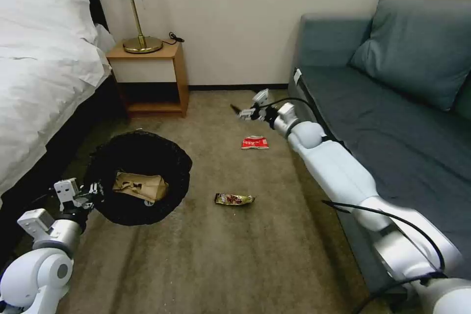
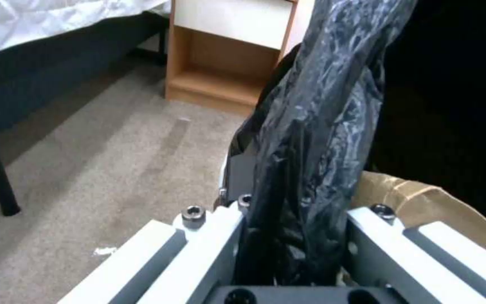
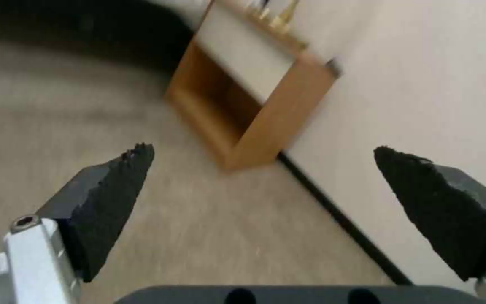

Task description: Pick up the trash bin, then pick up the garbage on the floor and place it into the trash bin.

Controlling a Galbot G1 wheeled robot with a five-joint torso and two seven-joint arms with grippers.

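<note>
With the left claw (image 1: 93, 190) clamped on the black-bagged round white trash bin's (image 1: 140, 176) rim, the right claw (image 1: 247, 110), fingers apart, hovers beyond the red-and-white packet (image 1: 255, 143) right of the bin; next, I'd judge, it must descend onto it.

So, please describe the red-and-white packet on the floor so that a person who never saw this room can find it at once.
Start at the grey sofa and look down at the carpet beside its front edge. The red-and-white packet lies flat there, below the right gripper, whose jaws are open. The other loose piece, a dark snack wrapper, lies nearer the robot and is brown, not red.
</note>
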